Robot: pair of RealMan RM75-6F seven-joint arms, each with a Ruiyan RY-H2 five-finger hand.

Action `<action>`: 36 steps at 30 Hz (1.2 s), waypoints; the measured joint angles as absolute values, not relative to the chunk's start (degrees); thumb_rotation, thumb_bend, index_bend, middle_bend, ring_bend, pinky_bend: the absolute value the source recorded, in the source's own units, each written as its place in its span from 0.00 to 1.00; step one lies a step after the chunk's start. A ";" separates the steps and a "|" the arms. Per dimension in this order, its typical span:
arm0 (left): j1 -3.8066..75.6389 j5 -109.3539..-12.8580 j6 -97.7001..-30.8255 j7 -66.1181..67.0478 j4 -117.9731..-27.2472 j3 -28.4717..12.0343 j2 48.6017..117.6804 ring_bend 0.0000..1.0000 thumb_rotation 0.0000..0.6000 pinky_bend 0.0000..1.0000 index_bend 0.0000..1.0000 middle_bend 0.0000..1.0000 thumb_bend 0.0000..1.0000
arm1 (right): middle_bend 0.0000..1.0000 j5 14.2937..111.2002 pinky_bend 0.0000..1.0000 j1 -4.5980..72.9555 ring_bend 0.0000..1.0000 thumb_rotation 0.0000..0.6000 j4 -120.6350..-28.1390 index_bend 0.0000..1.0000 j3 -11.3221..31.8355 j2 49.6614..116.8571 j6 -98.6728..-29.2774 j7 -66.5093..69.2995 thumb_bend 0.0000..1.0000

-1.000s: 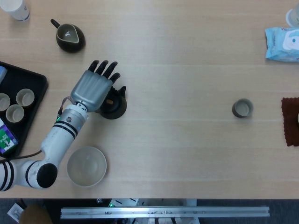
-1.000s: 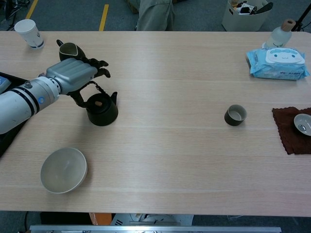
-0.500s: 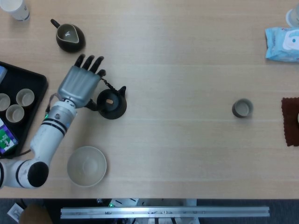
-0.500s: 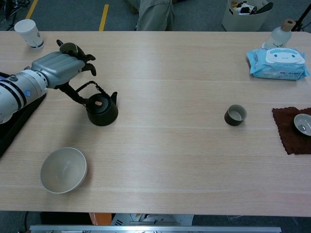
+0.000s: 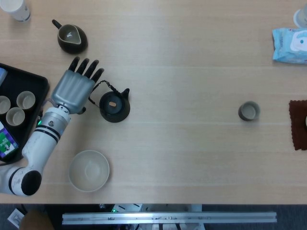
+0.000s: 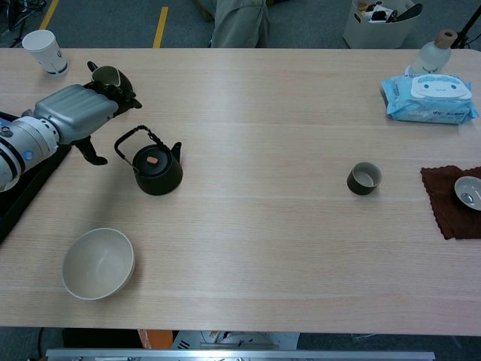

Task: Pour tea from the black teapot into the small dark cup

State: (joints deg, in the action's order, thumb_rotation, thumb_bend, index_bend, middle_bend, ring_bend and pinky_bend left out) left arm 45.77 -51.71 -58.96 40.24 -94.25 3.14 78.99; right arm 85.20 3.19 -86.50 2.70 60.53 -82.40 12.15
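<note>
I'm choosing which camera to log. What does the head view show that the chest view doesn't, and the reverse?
Only the head view shows the light cups in the black tray. Only the chest view shows the white bottle and the small bowl on the brown cloth whole. Both show the left hand, holding nothing, beside the black teapot, the small dark cup and the white bowl.

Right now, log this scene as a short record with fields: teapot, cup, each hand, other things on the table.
teapot: black teapot upright on the table, handle raised, not held
cup: small dark cup upright, far across the table from the teapot
left hand: left hand open, beside the teapot, apart from it
right hand: not in view
other: pale bowl, dark pitcher, paper cup, black tray with cups, wipes pack, brown cloth
</note>
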 measured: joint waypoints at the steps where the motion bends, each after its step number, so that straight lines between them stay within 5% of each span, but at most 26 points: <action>1: 45.66 -52.53 -58.71 39.60 -93.49 3.12 79.36 0.00 1.00 0.05 0.06 0.00 0.14 | 0.33 85.14 0.28 3.13 0.26 1.00 -86.58 0.34 2.70 60.50 -82.45 12.08 0.07; 15: 45.83 -58.06 -55.48 35.72 -84.49 0.90 84.11 0.00 1.00 0.05 0.06 0.00 0.14 | 0.33 84.63 0.28 2.62 0.26 1.00 -86.86 0.34 2.67 60.40 -82.70 11.88 0.07; 36: 48.05 -63.26 -52.72 34.13 -82.49 -2.16 86.78 0.00 1.00 0.05 0.06 0.01 0.14 | 0.33 84.35 0.28 2.58 0.26 1.00 -86.30 0.34 2.81 60.75 -82.40 12.37 0.07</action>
State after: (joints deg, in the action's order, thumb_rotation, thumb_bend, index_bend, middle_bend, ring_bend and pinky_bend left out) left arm 48.05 -63.26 -52.72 34.13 -82.49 -2.16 86.78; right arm 84.35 2.58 -86.30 2.81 60.75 -82.40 12.37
